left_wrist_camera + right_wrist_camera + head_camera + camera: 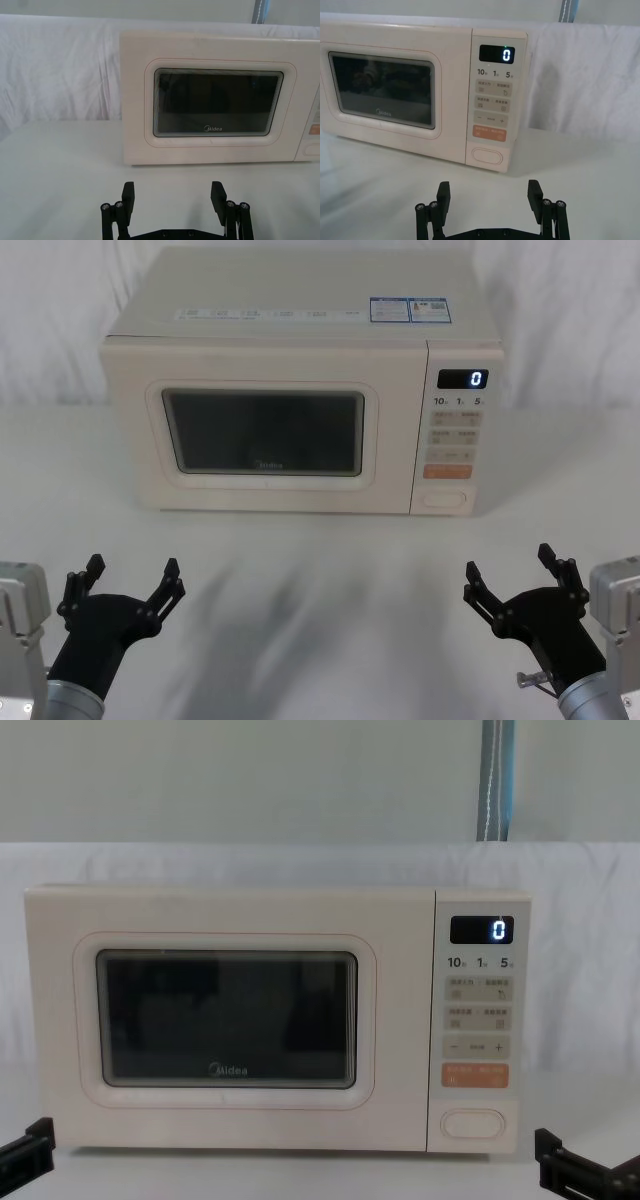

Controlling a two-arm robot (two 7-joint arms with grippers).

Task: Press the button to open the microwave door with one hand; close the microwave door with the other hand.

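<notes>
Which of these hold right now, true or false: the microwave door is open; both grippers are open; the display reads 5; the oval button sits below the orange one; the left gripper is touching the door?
1. The large cream microwave door with dark glass window is open. False: it is shut flush.
2. The black left gripper and black right gripper are both open. True.
3. The dark display reads 5. False: it reads 0.
4. The wide cream oval button sits below the orange rectangular button. True.
5. The left gripper touches the door. False: it hangs apart, in front of it.
</notes>
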